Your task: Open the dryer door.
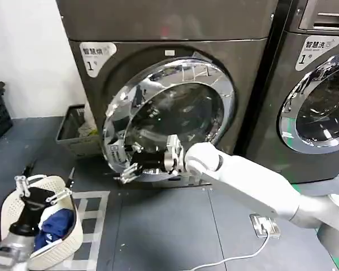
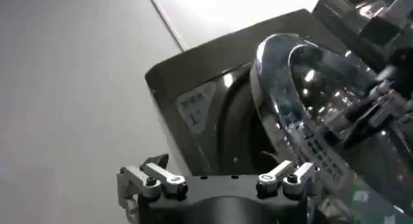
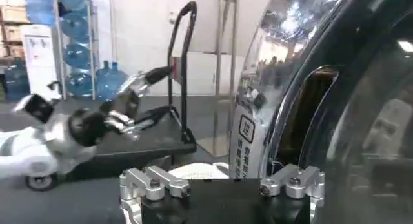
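At the far left of the head view, the left gripper (image 1: 41, 189) hovers with its two fingers spread apart, holding nothing, just above one white laundry basket (image 1: 62, 243) that contains a blue cloth (image 1: 55, 223). Behind it, against the machine's side, stands one dark crate (image 1: 73, 132). In the middle, one dryer (image 1: 175, 73) carries the dryer door (image 1: 175, 113), a round chrome-rimmed porthole with dark glass, swung partly out from the front so its left edge stands clear of the drum opening. The right gripper (image 1: 126, 162) sits at the door's lower left rim, its two fingers spread, one on either side of the chrome edge; whether they touch it I cannot tell. The right arm (image 1: 254, 183) runs back to the lower right. Further right, a second machine (image 1: 322, 84) shows its own round chrome door (image 1: 319, 104), shut flush. One white cable (image 1: 237, 257) lies on the floor.
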Robot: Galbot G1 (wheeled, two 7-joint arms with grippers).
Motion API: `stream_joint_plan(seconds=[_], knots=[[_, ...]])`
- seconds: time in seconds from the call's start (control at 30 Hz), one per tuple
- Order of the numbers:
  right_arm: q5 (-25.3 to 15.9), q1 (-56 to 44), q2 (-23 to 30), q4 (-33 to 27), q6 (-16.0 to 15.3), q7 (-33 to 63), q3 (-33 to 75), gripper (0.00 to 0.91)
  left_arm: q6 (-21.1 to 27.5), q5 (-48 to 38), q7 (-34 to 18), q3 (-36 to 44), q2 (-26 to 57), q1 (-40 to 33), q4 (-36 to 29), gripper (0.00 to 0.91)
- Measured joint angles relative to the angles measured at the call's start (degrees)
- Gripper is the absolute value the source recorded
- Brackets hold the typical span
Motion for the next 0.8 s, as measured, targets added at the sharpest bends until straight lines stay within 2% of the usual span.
stream_joint_plan(seconds=[0.5,0.8], knots=[[-0.27,-2.37,-9.84,9.31,0.69,-4.43,0.87,0.907,1.16,-0.25,-0.32,7.3,7.95,-8.85,7.62,0.907],[-1.87,-5.77,-16.18,13.96,1.6,-4.93,4.48,0.907,1.13,0.3,1.1,13.16,11.87,-13.87,10.88,0.907]])
